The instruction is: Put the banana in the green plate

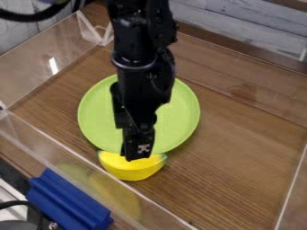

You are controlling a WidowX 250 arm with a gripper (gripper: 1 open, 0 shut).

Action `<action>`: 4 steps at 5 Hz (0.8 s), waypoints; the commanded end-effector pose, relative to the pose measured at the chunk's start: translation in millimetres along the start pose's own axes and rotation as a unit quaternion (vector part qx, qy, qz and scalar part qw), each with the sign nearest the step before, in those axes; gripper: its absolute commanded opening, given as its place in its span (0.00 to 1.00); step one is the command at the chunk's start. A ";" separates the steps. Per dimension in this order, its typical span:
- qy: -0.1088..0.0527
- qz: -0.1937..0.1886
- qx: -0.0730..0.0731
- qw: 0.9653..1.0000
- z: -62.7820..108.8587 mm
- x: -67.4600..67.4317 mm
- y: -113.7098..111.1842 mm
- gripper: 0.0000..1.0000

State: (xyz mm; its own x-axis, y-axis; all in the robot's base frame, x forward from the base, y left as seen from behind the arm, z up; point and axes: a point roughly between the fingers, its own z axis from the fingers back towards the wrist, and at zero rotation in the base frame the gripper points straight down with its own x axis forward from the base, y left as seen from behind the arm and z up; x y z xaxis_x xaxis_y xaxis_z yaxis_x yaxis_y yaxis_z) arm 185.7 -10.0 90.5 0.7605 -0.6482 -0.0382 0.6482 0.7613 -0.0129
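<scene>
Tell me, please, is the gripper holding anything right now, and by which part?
Nothing is held. The gripper hangs open just above the banana, which lies on the table beside the green plate.

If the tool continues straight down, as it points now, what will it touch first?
Most likely the banana. The open tool points down just above it, at the near edge of the plate. Depth is unclear from one view, so it might meet the plate rim instead.

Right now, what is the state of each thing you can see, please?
tool: open, pointing down just over the banana, holding nothing.
banana: on the wooden table, against the near rim of the plate, not in it.
green plate: flat on the table, nothing lying in it.
blue block: lying at the near left corner, untouched.
</scene>
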 end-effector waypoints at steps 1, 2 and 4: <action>-0.013 -0.009 0.013 1.000 -4.4 3.4 1.2 1.00; -0.017 -0.012 0.016 1.000 -15.7 4.5 1.1 1.00; -0.025 -0.012 0.022 0.999 -37.5 6.8 2.5 1.00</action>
State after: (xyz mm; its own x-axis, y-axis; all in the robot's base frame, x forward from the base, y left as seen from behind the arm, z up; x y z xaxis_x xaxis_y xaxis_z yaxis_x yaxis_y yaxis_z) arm 186.0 -10.6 47.7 0.7525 -0.6585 -0.0098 0.6585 0.7525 0.0104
